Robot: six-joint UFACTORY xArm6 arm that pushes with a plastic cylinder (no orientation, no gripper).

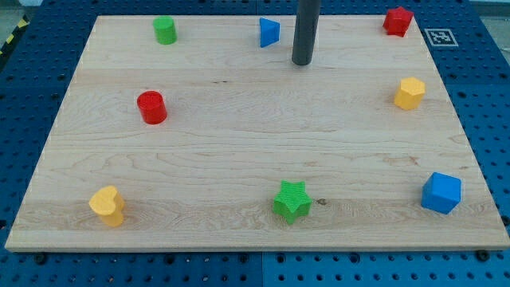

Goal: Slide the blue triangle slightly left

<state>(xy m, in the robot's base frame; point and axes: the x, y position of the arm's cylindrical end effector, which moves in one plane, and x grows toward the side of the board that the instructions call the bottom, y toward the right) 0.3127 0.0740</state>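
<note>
— When you stopped, where was everything?

— My tip (301,62) rested on the board (255,159), just right of the blue triangle (269,32) and slightly nearer, apart from it. The triangle sat by the far edge, about at the centre.

— Why that side?

— A leftward push has to start from its right, I judged.

— Holding anything?

— No; a bare rod has nothing to open or close. The green cylinder (165,30) stood far left, well clear.

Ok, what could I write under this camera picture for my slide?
My tip sits just right of the blue triangle at the view's top of the wooden board, not touching it.
</note>
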